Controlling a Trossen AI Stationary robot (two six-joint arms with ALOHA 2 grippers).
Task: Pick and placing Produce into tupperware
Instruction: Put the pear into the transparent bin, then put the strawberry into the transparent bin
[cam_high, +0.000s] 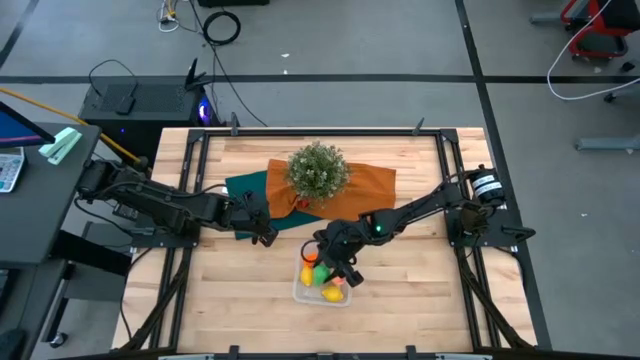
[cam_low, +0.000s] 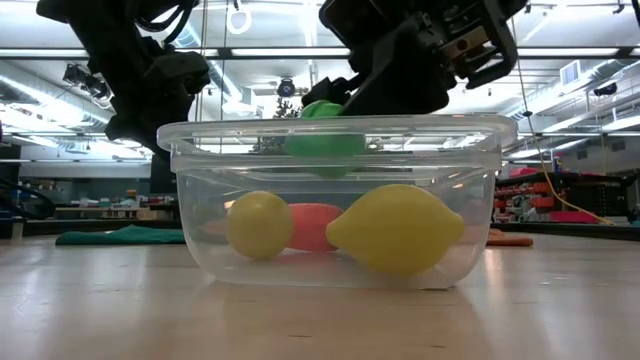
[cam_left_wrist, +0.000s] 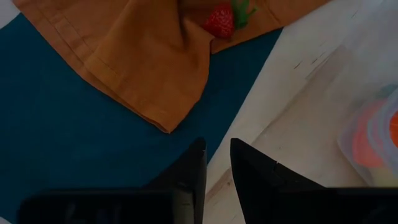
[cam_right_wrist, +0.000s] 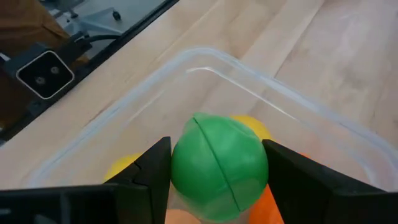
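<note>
The tupperware (cam_low: 330, 270) is a clear shallow box on the wooden table, also seen in the high view (cam_high: 300, 293). Inside lie two yellow lemon-like pieces (cam_low: 395, 228) (cam_low: 260, 224), the peach-coloured fruit (cam_low: 315, 226) and the orange carrot (cam_right_wrist: 277, 202). My right gripper (cam_right_wrist: 219, 168) is over the box, shut on the green piece (cam_right_wrist: 219, 163). My left gripper (cam_left_wrist: 216, 162) hovers to the left of the box (cam_high: 262, 228), over the teal cloth's edge. Its fingers are close together and hold nothing. My right gripper pinches the round green piece (cam_low: 325, 130) by its two opposite sides (cam_right_wrist: 180, 168) between the two fingers (cam_right_wrist: 155, 177). It comes slanting down from the table's right and far side. The piece is lifted clear of the other fruits, about level with the box's rim (cam_low: 330, 125).
A bushy green plant (cam_high: 318, 170) stands on an orange cloth (cam_high: 368, 180) that overlaps a teal cloth (cam_high: 248, 188) at the table's far middle. A toy strawberry (cam_left_wrist: 219, 22) lies on the orange cloth. Bare wood stretches around the box toward the near edge.
</note>
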